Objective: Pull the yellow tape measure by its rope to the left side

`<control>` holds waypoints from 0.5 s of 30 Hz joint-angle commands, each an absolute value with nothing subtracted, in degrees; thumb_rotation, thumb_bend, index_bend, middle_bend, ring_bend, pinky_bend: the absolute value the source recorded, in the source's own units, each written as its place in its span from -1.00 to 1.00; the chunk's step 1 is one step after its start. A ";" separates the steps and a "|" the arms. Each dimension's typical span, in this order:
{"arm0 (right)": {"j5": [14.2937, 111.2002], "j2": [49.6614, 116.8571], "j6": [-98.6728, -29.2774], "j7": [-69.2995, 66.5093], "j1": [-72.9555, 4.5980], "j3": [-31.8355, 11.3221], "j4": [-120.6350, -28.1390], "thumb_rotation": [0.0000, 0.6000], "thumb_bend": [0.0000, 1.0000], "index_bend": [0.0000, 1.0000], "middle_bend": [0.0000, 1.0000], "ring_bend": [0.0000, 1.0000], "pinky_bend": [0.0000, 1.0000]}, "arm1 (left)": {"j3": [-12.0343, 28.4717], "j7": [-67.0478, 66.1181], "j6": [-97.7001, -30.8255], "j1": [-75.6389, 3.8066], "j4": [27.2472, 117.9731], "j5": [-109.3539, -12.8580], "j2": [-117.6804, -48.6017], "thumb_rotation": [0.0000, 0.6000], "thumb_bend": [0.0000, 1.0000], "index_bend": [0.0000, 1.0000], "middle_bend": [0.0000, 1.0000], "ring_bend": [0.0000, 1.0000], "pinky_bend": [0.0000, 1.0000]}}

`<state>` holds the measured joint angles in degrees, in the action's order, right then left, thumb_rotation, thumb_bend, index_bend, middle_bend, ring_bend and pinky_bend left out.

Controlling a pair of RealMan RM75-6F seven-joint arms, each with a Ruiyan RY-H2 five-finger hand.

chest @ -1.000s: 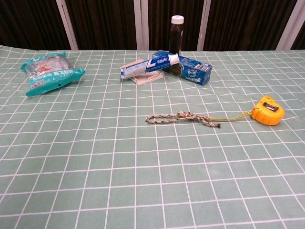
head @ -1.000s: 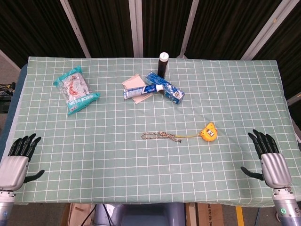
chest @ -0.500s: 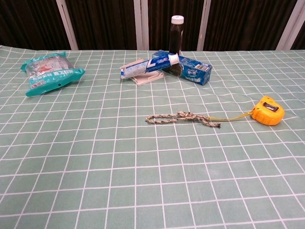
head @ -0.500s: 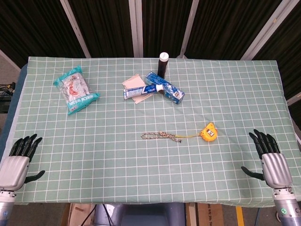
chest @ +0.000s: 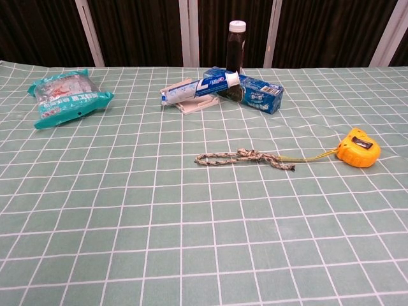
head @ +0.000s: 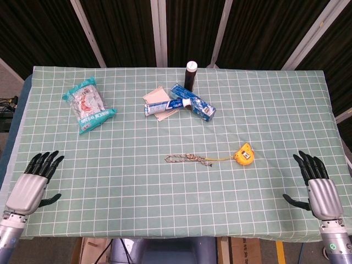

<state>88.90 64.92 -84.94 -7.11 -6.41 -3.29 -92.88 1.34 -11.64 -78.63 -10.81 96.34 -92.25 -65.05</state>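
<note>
The yellow tape measure (head: 245, 154) (chest: 359, 147) lies right of the table's middle. Its braided rope (head: 188, 159) (chest: 243, 158) runs left from it, joined by a thin yellow cord. My left hand (head: 33, 183) hovers at the near left corner, fingers spread and holding nothing, far from the rope. My right hand (head: 318, 188) hovers at the near right corner, fingers also spread and empty. Neither hand shows in the chest view.
A teal snack bag (head: 88, 104) (chest: 65, 95) lies at the far left. Behind the rope sit a toothpaste box (head: 192, 102) (chest: 245, 90), a toothpaste tube (head: 165, 106), a pale pad and a dark bottle (head: 190, 74) (chest: 235, 44). Green checked cloth (head: 132, 181) covers the table.
My left hand has shifted rightward and slightly forward over the table's near left corner. The right hand, tape measure and rope have stayed put.
</note>
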 commanded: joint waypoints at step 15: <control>87.22 65.32 -82.81 -9.23 -7.31 -3.87 -93.67 1.00 -0.77 -1.00 -1.00 -1.00 -1.00 | 14.03 -30.88 -52.34 -36.83 101.64 -74.35 -72.49 1.00 -0.62 -0.36 -1.00 -1.00 -0.87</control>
